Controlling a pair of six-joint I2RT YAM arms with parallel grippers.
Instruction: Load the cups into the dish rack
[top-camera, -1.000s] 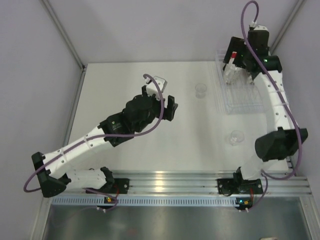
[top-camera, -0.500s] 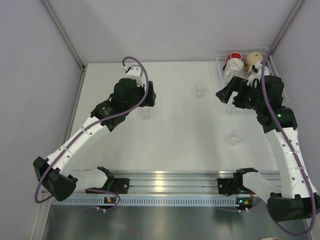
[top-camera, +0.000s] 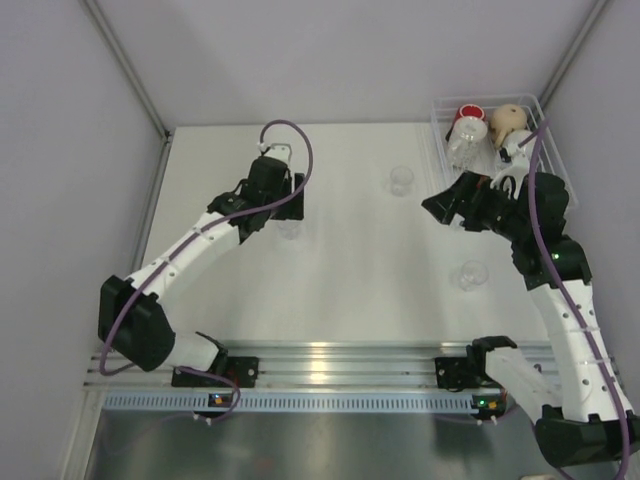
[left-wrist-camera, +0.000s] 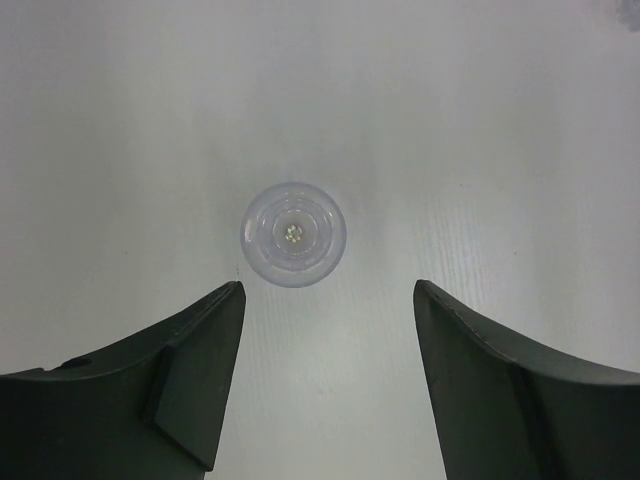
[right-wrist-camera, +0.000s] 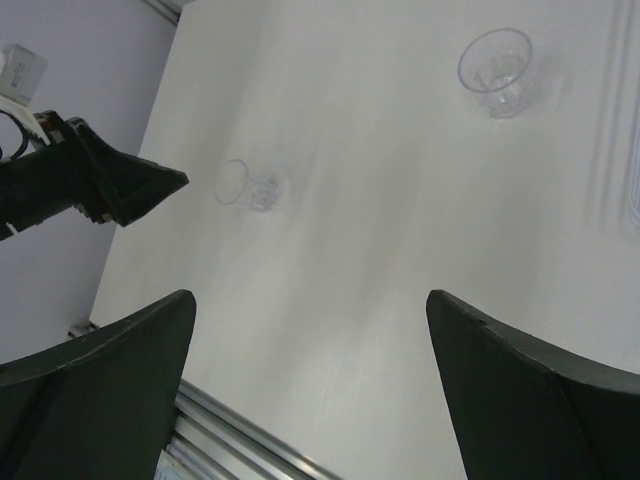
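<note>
The white wire dish rack (top-camera: 436, 122) stands at the far right and holds a red cup (top-camera: 468, 115), a beige mug (top-camera: 508, 121) and a clear tumbler (top-camera: 459, 146). Three clear glass tumblers stand on the table: one on the left (top-camera: 288, 228), also in the left wrist view (left-wrist-camera: 293, 234) and the right wrist view (right-wrist-camera: 252, 186); one at the far middle (top-camera: 402, 180) (right-wrist-camera: 495, 68); one at the near right (top-camera: 470, 275). My left gripper (top-camera: 285, 203) (left-wrist-camera: 327, 300) is open and empty, above the left tumbler. My right gripper (top-camera: 441, 205) (right-wrist-camera: 310, 310) is open and empty, just left of the rack.
The white table (top-camera: 350, 280) is walled by grey panels at the back and sides. A metal rail (top-camera: 330, 360) with the arm bases runs along the near edge. The left gripper shows in the right wrist view (right-wrist-camera: 110, 185).
My right gripper has come out of the rack and moved toward the near edge, uncovering the red cup and beige mug. My left gripper has moved left and back over the left tumbler.
</note>
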